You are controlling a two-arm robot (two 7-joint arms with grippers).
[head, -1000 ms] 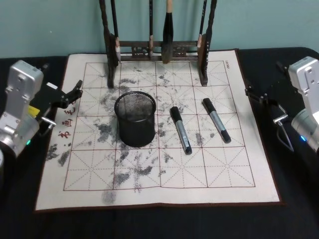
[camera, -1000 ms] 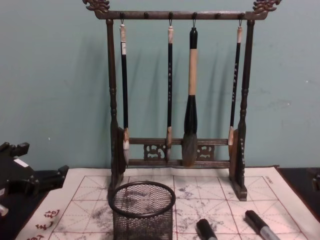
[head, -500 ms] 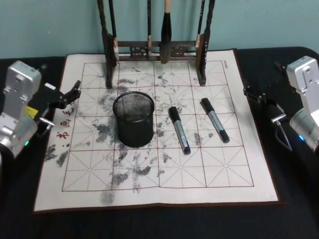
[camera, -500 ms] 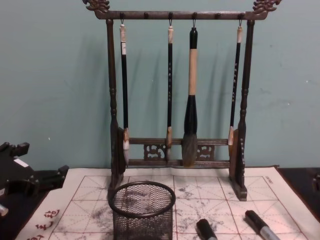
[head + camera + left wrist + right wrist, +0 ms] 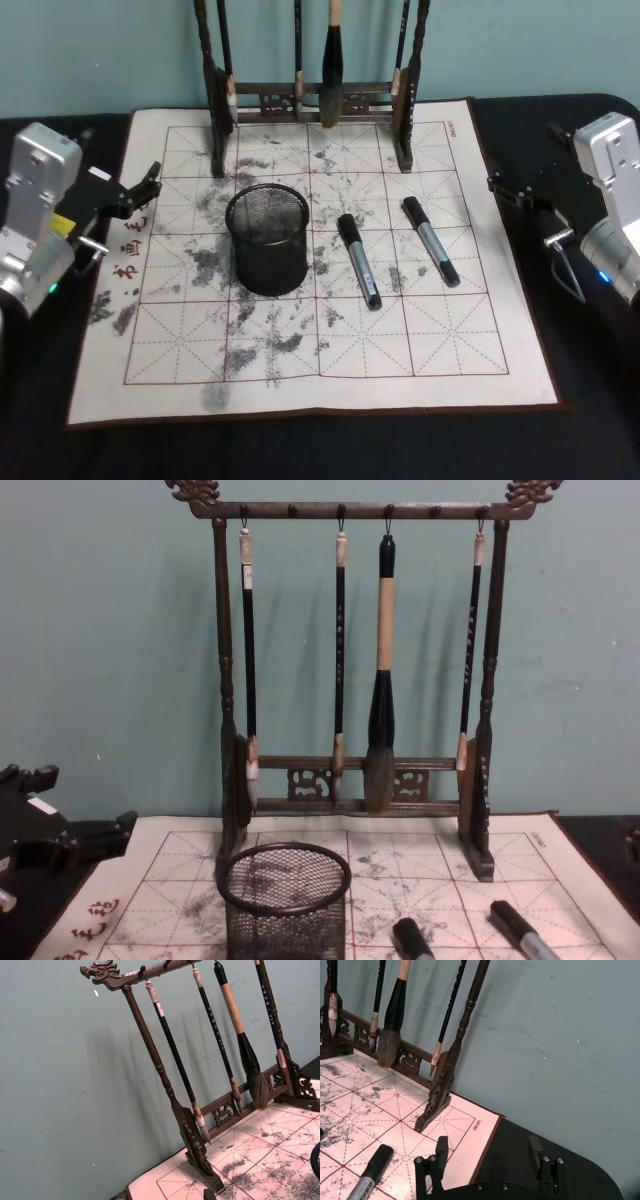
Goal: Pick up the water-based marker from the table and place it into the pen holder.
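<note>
Water-based marker, second marker: laid mid-worktop, just right of the pen holder. Left claw, right claw: fingers held apart, at the side edges. Risk: the neighbouring marker is nudged, or the holder tipped.

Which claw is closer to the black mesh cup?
Left. The left gripper is at the mat's left edge, near the pen holder; the right gripper is beyond its right edge.

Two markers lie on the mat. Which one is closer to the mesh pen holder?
The left marker, lying just to the right of the pen holder. The other marker lies farther right, beyond the first one.
</note>
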